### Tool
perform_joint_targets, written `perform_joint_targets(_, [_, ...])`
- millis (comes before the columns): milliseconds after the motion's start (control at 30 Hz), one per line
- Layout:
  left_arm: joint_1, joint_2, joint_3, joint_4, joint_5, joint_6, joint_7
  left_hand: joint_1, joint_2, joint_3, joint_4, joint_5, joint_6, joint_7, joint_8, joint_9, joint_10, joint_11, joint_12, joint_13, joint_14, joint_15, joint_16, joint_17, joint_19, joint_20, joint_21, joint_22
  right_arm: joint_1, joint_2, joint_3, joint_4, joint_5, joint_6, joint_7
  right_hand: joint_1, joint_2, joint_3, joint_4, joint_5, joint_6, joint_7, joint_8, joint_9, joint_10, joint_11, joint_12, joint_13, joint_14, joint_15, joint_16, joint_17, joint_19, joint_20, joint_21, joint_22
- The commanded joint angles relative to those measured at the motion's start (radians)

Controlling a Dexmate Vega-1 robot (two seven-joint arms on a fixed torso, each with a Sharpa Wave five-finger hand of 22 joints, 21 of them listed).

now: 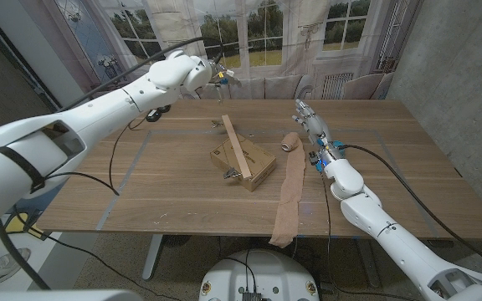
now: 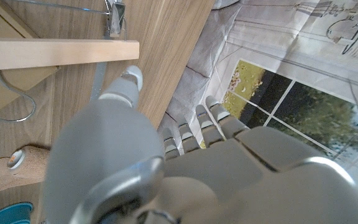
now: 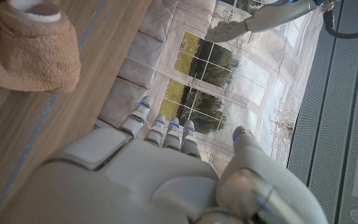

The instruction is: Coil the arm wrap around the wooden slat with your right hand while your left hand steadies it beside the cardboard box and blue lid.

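Note:
A wooden slat (image 1: 235,149) lies across a cardboard box (image 1: 253,167) at the table's middle; the slat's end (image 2: 55,55) shows in the left wrist view. The tan arm wrap (image 1: 289,196) stretches from its rolled end (image 1: 289,142) toward the front edge, where its tail hangs over. The roll (image 3: 33,50) is close in the right wrist view. My right hand (image 1: 312,121) hovers just right of the roll, fingers extended and holding nothing. A bit of the blue lid (image 2: 8,214) peeks out beside the roll. My left hand (image 1: 212,75) is raised over the far edge, fingers apart and empty.
A black cable (image 1: 124,142) trails over the table's left part. A small metal piece (image 1: 216,125) lies behind the box. A curtain printed with windows (image 1: 266,33) hangs behind the table, and a grey wall (image 1: 458,75) stands on the right.

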Motion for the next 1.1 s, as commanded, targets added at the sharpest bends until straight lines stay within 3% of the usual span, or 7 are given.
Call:
perform_joint_targets(33, [0.006,-0.026,-0.007,0.048,-0.035,-0.072,0.032,0.031,0.004,-0.017,0.003,0.0,0.039,0.005,0.055,0.044,0.023,-0.01,0.034,0.032,0.02,-0.13,-0.005,0.004,0.013,-0.056,-0.001,0.001,-0.019,-0.011,0.007,-0.028,0.002,-0.009,-0.01,-0.006,0.002,-0.001,-0.003,0.001,0.011,0.0,0.005,0.005,0.012,-0.002,0.005,0.003,0.006,0.006,0.005,0.004,0.009,-0.004,-0.002,0.004])
perform_joint_targets(167, [0.003,-0.03,0.006,0.058,-0.028,-0.09,0.031,-0.027,-0.039,-0.091,0.032,0.0,-0.02,0.025,0.068,0.069,-0.025,-0.003,0.035,0.054,-0.051,-0.096,-0.039,0.003,-0.023,-0.049,-0.027,-0.002,-0.023,-0.015,0.007,-0.035,-0.001,-0.014,-0.012,-0.007,0.002,-0.001,-0.002,0.001,0.012,-0.001,0.005,0.005,0.012,-0.003,0.004,0.003,0.006,0.005,0.005,0.004,0.009,-0.004,-0.002,0.004])
perform_joint_targets(233, [-0.001,-0.035,0.014,0.066,-0.025,-0.095,0.021,-0.041,-0.055,-0.119,0.036,0.014,-0.068,0.032,0.048,0.057,-0.053,0.006,0.03,0.058,-0.103,-0.073,-0.053,0.001,-0.045,-0.039,-0.04,-0.002,-0.024,-0.017,0.007,-0.038,-0.002,-0.015,-0.013,-0.007,0.002,-0.001,-0.002,0.001,0.014,-0.002,0.006,0.005,0.012,-0.002,0.004,0.003,0.006,0.006,0.005,0.004,0.009,-0.004,-0.003,0.004])
perform_joint_targets(333, [-0.005,-0.039,0.022,0.074,-0.019,-0.1,0.013,-0.071,-0.073,-0.157,0.051,0.042,-0.119,0.073,0.004,0.027,-0.09,0.04,0.023,0.057,-0.151,-0.04,-0.052,-0.004,-0.069,-0.003,-0.052,-0.002,-0.027,-0.016,0.007,-0.042,-0.001,-0.018,-0.016,-0.009,0.003,-0.002,-0.002,0.001,0.019,-0.008,0.007,0.005,0.012,-0.002,0.004,0.003,0.006,0.006,0.005,0.004,0.01,-0.004,-0.004,0.005])
perform_joint_targets(500, [-0.01,-0.037,0.046,0.069,0.024,-0.107,0.005,-0.07,-0.082,-0.171,0.051,0.061,-0.106,0.076,-0.005,0.013,-0.105,0.043,0.016,0.053,-0.162,-0.038,-0.049,-0.008,-0.091,0.012,-0.062,-0.003,-0.027,-0.017,0.007,-0.044,-0.002,-0.021,-0.019,-0.01,0.003,-0.002,-0.002,0.001,0.022,-0.012,0.008,0.005,0.012,-0.001,0.003,0.003,0.007,0.008,0.005,0.004,0.011,-0.003,-0.005,0.005])
perform_joint_targets(600, [-0.014,-0.036,0.062,0.069,0.057,-0.116,0.003,-0.068,-0.091,-0.19,0.053,0.088,-0.118,0.079,-0.022,-0.003,-0.137,0.038,-0.008,0.044,-0.176,-0.03,-0.043,-0.009,-0.139,0.048,-0.076,-0.002,-0.024,-0.014,0.005,-0.04,-0.003,-0.022,-0.019,-0.01,0.003,-0.002,-0.002,0.001,0.023,-0.013,0.008,0.005,0.012,-0.001,0.003,0.003,0.007,0.008,0.005,0.004,0.011,-0.003,-0.006,0.005])
perform_joint_targets(1100, [-0.02,-0.057,0.122,0.148,0.164,-0.186,0.109,-0.063,-0.082,-0.205,0.059,0.122,-0.145,0.074,-0.048,-0.023,-0.143,0.031,-0.03,0.029,-0.204,-0.031,-0.043,-0.011,-0.151,0.062,-0.071,-0.002,0.007,0.009,-0.008,0.008,-0.003,-0.02,-0.007,-0.012,0.004,-0.002,-0.002,0.002,0.024,-0.014,0.007,0.005,0.014,-0.001,0.003,0.003,0.007,0.008,0.004,0.004,0.011,-0.002,-0.009,0.005])
